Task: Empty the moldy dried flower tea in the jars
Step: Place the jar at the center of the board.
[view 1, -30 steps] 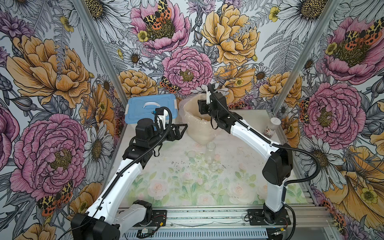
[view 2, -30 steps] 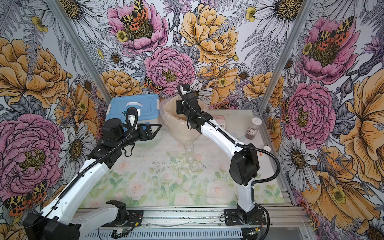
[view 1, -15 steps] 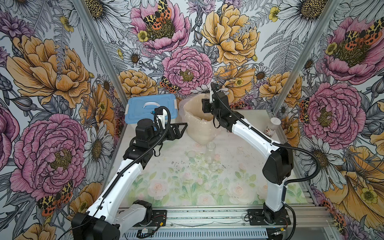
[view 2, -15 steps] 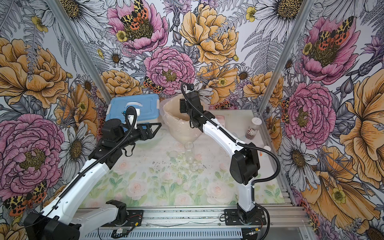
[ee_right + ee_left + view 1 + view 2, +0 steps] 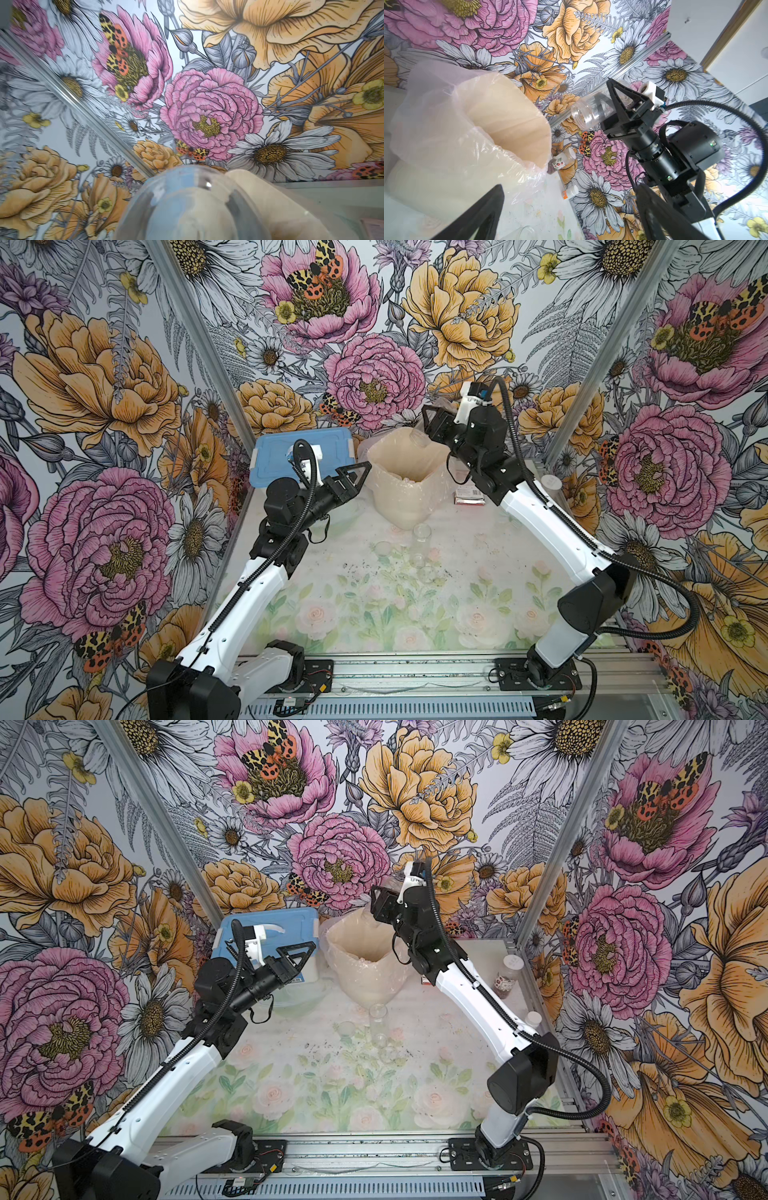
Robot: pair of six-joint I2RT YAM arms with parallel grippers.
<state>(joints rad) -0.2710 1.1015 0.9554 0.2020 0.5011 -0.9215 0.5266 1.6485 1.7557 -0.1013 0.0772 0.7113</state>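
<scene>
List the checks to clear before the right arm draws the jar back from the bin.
1. Right hand gripping the clear jar: ok.
2. Held jar emptied: ok, no tea visible inside.
3. Jar mouth fully over the lined bin: cannot tell; it tips at the far rim.
4. Left hand open and empty: ok.
5. Tabletop free of spills: not ok, dark bits lie scattered near the standing jar.
6. Labelled jar emptied: not ok, white lid on, reddish contents showing.
</scene>
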